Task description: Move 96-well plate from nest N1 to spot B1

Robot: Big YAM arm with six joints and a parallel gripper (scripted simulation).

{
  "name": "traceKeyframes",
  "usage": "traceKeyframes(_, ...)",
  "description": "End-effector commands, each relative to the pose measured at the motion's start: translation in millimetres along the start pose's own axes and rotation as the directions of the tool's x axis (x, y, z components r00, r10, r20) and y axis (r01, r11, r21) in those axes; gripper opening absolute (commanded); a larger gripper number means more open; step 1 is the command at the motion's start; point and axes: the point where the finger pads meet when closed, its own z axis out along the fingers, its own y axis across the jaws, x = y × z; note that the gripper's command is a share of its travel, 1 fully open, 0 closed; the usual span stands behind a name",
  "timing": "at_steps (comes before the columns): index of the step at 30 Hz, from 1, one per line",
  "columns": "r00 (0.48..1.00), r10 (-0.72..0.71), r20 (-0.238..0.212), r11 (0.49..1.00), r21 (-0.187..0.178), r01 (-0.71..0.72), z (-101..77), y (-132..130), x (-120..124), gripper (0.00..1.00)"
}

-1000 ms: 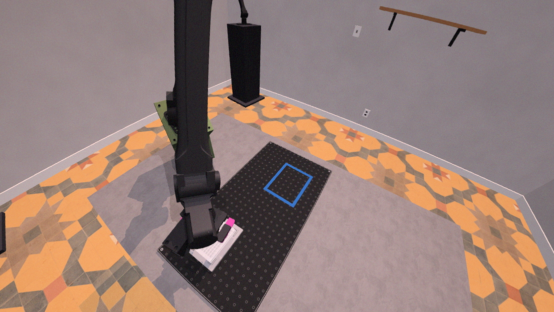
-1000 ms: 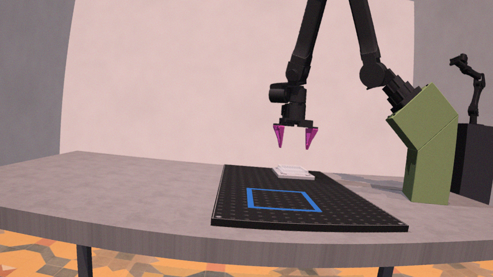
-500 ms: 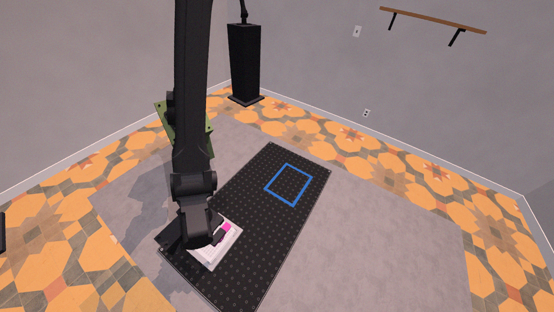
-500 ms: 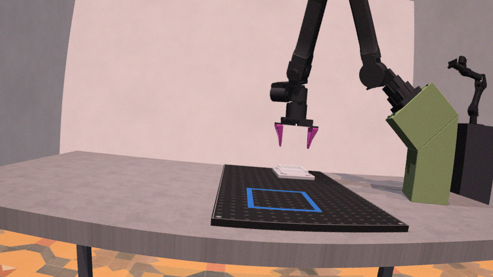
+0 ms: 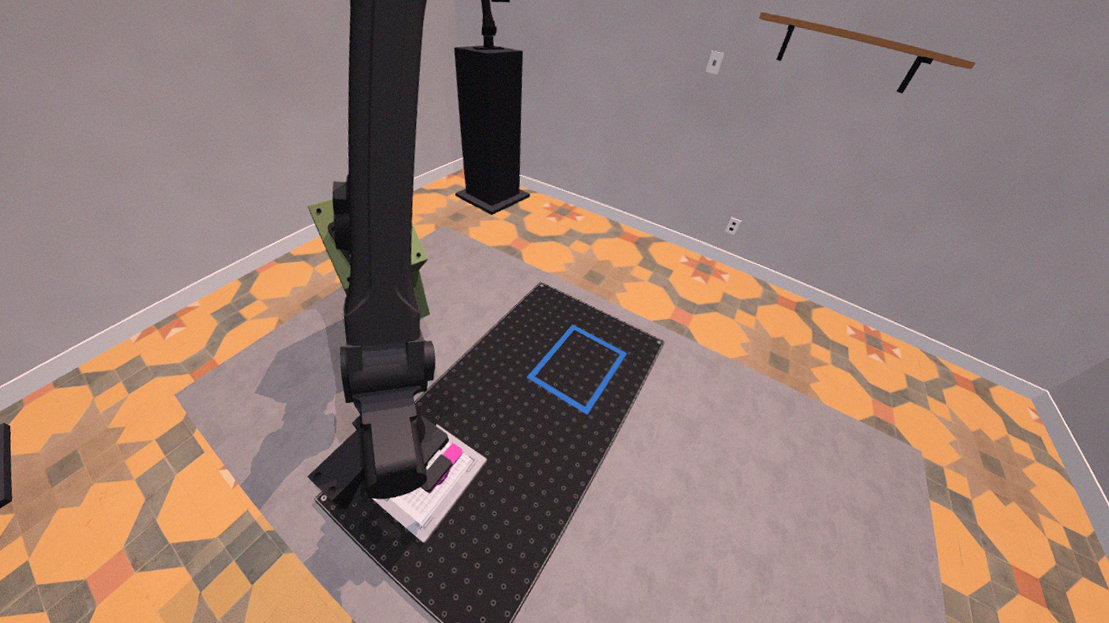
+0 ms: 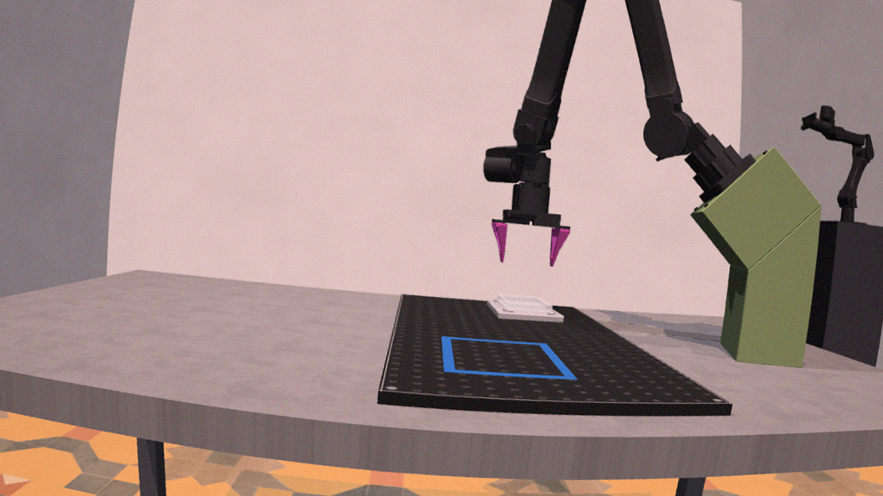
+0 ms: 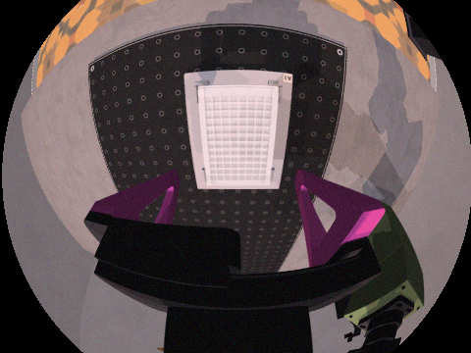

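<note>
Hovering gripper above white plate in its nest, jaws wide, empty; blue outline unoccupied

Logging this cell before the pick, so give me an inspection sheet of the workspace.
Surface: grey table carrying a black perforated deck.
Job's things: white 96-well plate flat in its nest at the deck's far end; blue taped outline holds nothing.
Clutter: nothing seen.
Grippers: gripper above the plate, apart from it, jaws wide open, holding nothing.
Cables: nothing seen.
Surroundings: green arm pedestal, black pedestal with a small second robot arm, wall shelf, patterned orange floor.
</note>
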Motion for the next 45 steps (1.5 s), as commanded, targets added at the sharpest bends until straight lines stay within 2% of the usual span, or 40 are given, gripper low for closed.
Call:
traceKeyframes(1, 1.000, 0.002, -0.012, 1.000, 0.004, -0.002, 2.3, 0.7, 4.3, 1.00)
traceKeyframes(20, 1.000, 0.002, -0.012, 1.000, 0.004, -0.002, 2.3, 0.7, 4.3, 1.00)
traceKeyframes(21, 1.000, 0.003, -0.005, 1.000, -0.006, -0.003, 4.9, 3.1, 2.6, 1.00)
traceKeyframes(45, 1.000, 0.000, 0.005, 1.000, -0.017, 0.001, 37.4, 10.8, -2.2, 1.00)
